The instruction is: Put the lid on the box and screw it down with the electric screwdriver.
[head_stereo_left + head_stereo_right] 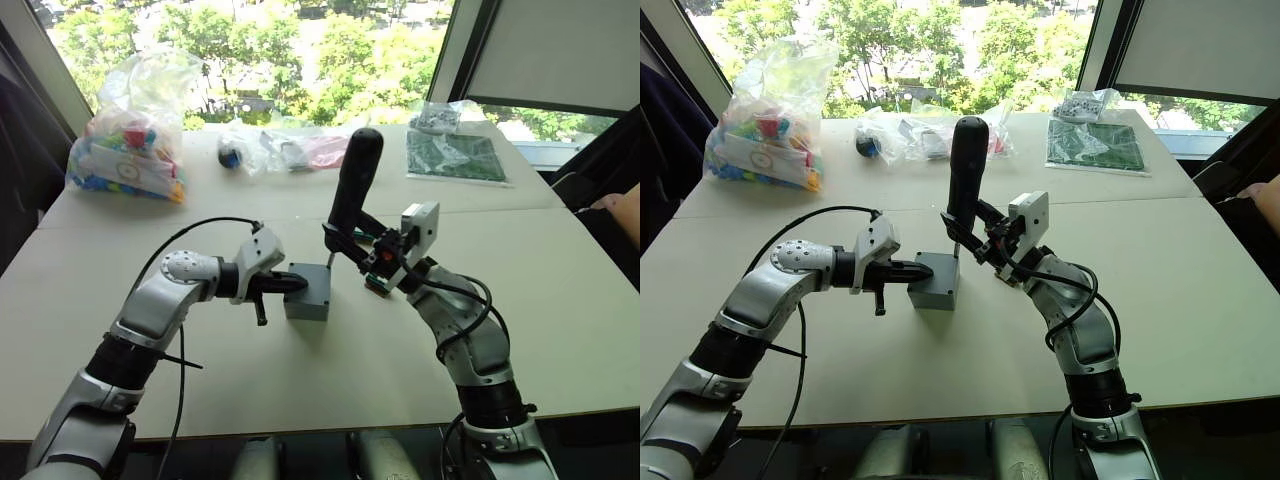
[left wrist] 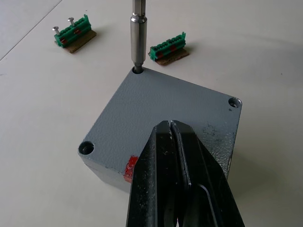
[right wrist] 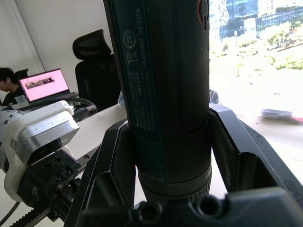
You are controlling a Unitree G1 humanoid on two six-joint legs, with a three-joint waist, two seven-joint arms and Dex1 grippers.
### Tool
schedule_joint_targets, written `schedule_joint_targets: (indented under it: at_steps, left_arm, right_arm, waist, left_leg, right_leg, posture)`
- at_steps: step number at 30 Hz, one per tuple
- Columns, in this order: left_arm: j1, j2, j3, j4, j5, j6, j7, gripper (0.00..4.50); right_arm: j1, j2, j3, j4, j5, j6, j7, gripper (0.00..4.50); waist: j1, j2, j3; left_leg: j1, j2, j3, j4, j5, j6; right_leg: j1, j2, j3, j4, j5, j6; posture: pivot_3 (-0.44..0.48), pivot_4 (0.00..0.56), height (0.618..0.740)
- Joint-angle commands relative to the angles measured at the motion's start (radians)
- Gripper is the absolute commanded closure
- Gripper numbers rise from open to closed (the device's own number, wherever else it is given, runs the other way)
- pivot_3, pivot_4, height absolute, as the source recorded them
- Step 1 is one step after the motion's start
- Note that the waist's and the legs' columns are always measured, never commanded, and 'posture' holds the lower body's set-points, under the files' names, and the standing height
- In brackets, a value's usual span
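Note:
The grey box (image 1: 308, 293) stands in the middle of the table with the lid (image 2: 165, 104) lying flat on top of it; a red mark (image 2: 131, 166) shows on the box's side. My left gripper (image 1: 298, 285) is shut, its fingertips (image 2: 169, 124) resting over the middle of the lid's top. My right gripper (image 1: 345, 238) is shut on the electric screwdriver (image 1: 357, 180), which stands upright. Its metal bit (image 2: 138, 42) sits in the lid's far corner screw hole. Two other corner holes show in the left wrist view.
Two small green-and-red blocks (image 2: 73, 35) (image 2: 168, 48) lie to the right of the box. A bag of colourful toys (image 1: 130, 140), clear plastic bags (image 1: 285, 148) and a green board (image 1: 455, 155) sit along the table's far side. A person's hand (image 1: 620, 210) shows at the right edge.

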Motion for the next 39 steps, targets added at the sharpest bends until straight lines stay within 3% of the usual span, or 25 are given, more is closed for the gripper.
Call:
schedule_joint_targets:
  at_steps: [1, 29, 39]
  left_arm:
    - [0.013, 0.003, -0.020, 0.018, 0.023, 0.009, -0.011, 4.50]
    - [0.030, -0.001, -0.013, 0.011, 0.025, 0.007, 0.001, 4.50]
    - [0.026, -0.029, -0.015, 0.033, 0.026, -0.002, 0.006, 4.50]
  right_arm:
    - [0.020, -0.007, 0.059, 0.065, -0.039, 0.044, 0.002, 2.61]
    - [0.013, -0.021, 0.064, 0.121, -0.066, 0.106, -0.066, 2.61]
    - [-0.028, -0.027, -0.015, 0.080, -0.030, 0.100, -0.101, 2.61]
  waist:
    - [-0.001, -0.001, -0.001]
    - [0.001, -0.002, -0.012]
    - [0.008, -0.002, -0.012]
  left_leg:
    - [0.000, 0.000, 0.000, 0.000, 0.000, 0.000]
    - [0.000, 0.001, -0.001, 0.000, 0.000, 0.001]
    - [0.000, 0.001, -0.001, 0.000, 0.000, 0.001]
  right_leg:
    - [0.000, 0.000, 0.000, 0.000, 0.000, 0.000]
    - [0.001, -0.001, 0.000, 0.000, -0.003, 0.003]
    - [0.001, -0.002, 0.000, -0.001, -0.004, 0.003]
  posture:
    - [0.000, 0.150, 0.740]
    - [0.000, 0.150, 0.740]
    - [0.000, 0.150, 0.740]
